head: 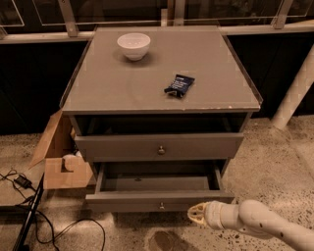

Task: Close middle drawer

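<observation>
- The middle drawer (127, 201) stands pulled well out, below the less-open top drawer (206, 146).
- The claw (196, 214) sits low, just beside its front's right end; it is shut.
- The white arm (260, 223) reaches in from the right.

Floor (279, 162): pale speckled stone.
Windows (122, 10): dark, along back.
Cabinet (147, 86): grey, centre.
Gripper (196, 214): low over floor, front right.
</observation>
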Robot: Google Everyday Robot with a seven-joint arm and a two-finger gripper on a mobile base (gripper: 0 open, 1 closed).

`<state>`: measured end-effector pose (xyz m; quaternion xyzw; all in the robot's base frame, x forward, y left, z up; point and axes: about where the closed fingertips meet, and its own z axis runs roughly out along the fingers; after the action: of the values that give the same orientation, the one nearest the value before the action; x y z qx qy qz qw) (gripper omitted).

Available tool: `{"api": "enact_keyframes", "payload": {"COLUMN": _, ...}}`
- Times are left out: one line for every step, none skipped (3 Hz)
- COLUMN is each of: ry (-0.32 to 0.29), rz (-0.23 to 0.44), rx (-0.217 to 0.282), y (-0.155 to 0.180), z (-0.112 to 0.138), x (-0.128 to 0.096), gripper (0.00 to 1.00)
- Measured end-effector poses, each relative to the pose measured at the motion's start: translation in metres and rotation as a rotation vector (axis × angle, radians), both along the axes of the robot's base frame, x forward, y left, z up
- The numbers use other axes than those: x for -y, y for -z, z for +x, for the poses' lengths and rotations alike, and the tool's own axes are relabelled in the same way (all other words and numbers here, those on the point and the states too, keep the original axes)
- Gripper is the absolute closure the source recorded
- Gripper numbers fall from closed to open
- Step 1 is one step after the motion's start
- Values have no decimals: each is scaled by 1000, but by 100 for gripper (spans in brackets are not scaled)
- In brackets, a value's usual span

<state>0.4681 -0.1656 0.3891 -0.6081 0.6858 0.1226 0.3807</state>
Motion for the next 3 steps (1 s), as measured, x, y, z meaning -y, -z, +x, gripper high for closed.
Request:
{"api": "enact_keyframes", "payload": {"ry": -6, "rz": 0, "rx": 51, "y": 6, "z": 20, "x": -5, "gripper": 100}}
{"api": "enact_keyframes", "payload": {"ry": -6, "rz": 1, "rx": 82, "y": 8, "z": 38, "x": -10, "gripper": 100}}
{"api": "enact_keyframes", "payload": {"ry": -6, "rz": 3, "rx": 104, "y": 8, "z": 53, "x": -14, "gripper": 100}}
